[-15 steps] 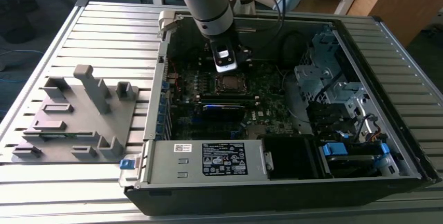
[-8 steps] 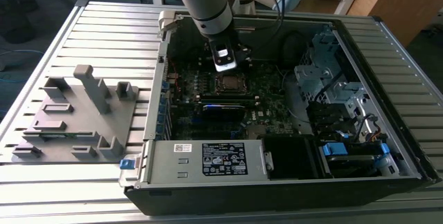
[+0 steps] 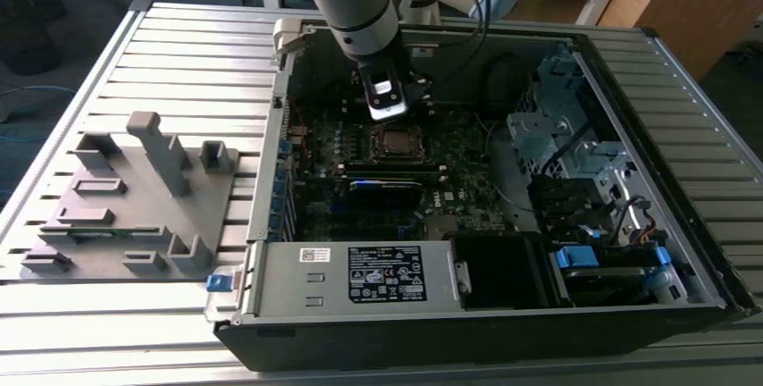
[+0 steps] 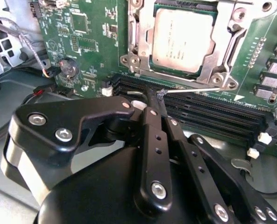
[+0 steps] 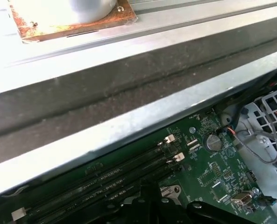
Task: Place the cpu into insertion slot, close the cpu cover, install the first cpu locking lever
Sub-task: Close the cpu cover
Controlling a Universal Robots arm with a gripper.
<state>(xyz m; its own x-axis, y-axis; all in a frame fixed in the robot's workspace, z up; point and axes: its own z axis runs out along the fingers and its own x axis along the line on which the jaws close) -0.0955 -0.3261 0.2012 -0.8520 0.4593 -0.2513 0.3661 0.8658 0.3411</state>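
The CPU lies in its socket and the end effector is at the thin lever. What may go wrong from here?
The end effector sits at the tip of the thin locking lever; it might slip off and strike the memory slots right beside it. If the lever springs free, the cpu cover over the cpu may lift.

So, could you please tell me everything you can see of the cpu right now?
The cpu is a flat square chip with a dull silver-grey metal top bearing faint print. It lies level in its socket on the green motherboard inside the open computer case. The silver cpu cover frames it, seemingly lying over its edges and leaving its middle bare. Nothing else touches it.
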